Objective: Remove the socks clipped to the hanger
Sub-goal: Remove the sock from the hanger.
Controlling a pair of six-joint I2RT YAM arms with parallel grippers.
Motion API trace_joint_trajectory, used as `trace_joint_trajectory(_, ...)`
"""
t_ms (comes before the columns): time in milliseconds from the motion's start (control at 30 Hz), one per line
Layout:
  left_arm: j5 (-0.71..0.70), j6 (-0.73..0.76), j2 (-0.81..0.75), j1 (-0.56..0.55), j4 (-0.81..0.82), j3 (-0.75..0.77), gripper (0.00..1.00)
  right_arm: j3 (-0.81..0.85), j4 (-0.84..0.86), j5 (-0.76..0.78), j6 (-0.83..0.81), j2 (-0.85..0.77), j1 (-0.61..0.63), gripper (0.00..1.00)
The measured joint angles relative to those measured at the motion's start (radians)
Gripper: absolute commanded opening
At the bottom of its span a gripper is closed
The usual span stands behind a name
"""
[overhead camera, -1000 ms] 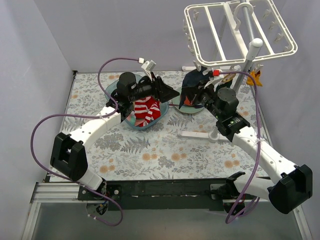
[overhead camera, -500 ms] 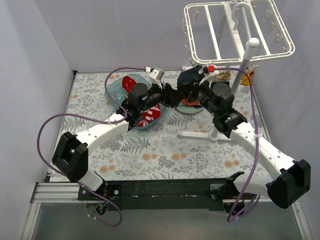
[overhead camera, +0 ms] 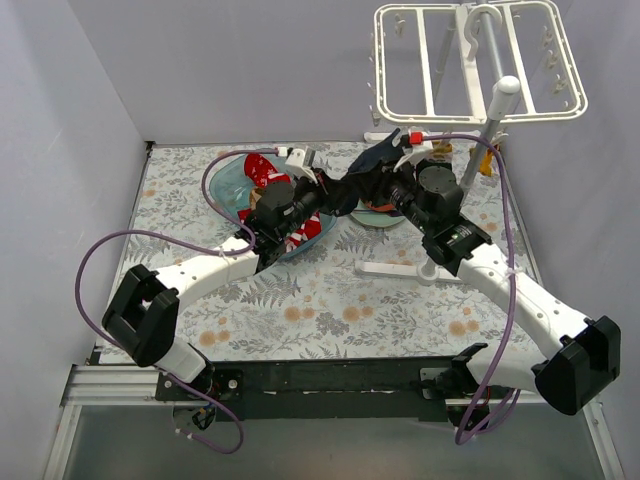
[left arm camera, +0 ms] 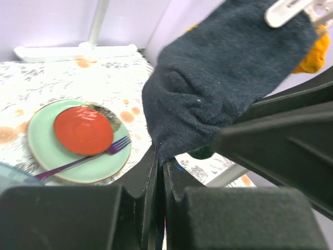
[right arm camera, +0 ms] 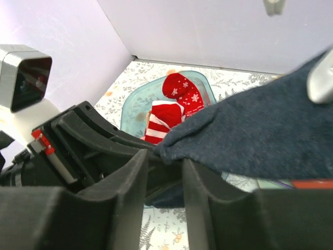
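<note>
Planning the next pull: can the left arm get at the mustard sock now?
Probably not: the left arm has its jaws shut on the navy sock, which hangs in front of the mustard sock.

Boxed in on three sides by plain pale-lilac panels: back wall [overhead camera: 250, 70] at twelve o'clock, left wall [overhead camera: 50, 150] at nine, right wall [overhead camera: 615, 200] at three. Lit softly and evenly, with only faint shadows. Spread across the middle with a table cover [overhead camera: 330, 310] printed in grey-green ferns and small orange blossoms on white, reaching the foot of the back wall at twelve. Edged at six o'clock by a black bar [overhead camera: 330, 378] on a pale metal frame [overhead camera: 80, 385], with a dull grey surface [overhead camera: 330, 450] below it.
</note>
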Motion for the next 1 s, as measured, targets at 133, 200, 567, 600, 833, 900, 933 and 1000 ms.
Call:
trace_joint_trajectory(133, -0.044, -0.024, -0.02, 0.004, -0.004, -0.024, 0.0, -0.02, -0.006, 0.016, -0.013, -0.034, 0.001, 0.6)
trace_joint_trajectory(200, -0.061, -0.035, -0.028, 0.005, -0.011, -0.024, 0.0, -0.044, -0.012, 0.036, -0.026, -0.07, 0.002, 0.65)
trace_joint_trajectory(567, -0.088, -0.058, -0.045, 0.004, -0.048, -0.024, 0.0, -0.105, -0.04, 0.286, -0.064, -0.296, 0.002, 0.71)
trace_joint_trajectory(600, -0.088, -0.059, -0.045, 0.004, -0.048, -0.024, 0.0, -0.103, -0.042, 0.298, -0.064, -0.292, 0.002, 0.72)
trace_joint_trajectory(833, -0.088, -0.066, -0.045, 0.004, -0.053, -0.022, 0.0, -0.014, -0.049, 0.369, -0.058, -0.169, 0.002, 0.77)
trace_joint_trajectory(900, -0.087, -0.068, -0.045, 0.004, -0.053, -0.019, 0.0, 0.01, -0.042, 0.376, -0.058, -0.134, 0.002, 0.78)
trace_joint_trajectory(933, -0.087, -0.069, -0.045, 0.004, -0.053, -0.017, 0.0, 0.019, -0.035, 0.381, -0.058, -0.118, 0.002, 0.79)
trace_joint_trajectory(1000, -0.087, -0.071, -0.045, 0.004, -0.053, -0.015, 0.0, 0.038, -0.023, 0.39, -0.058, -0.09, 0.002, 0.79)
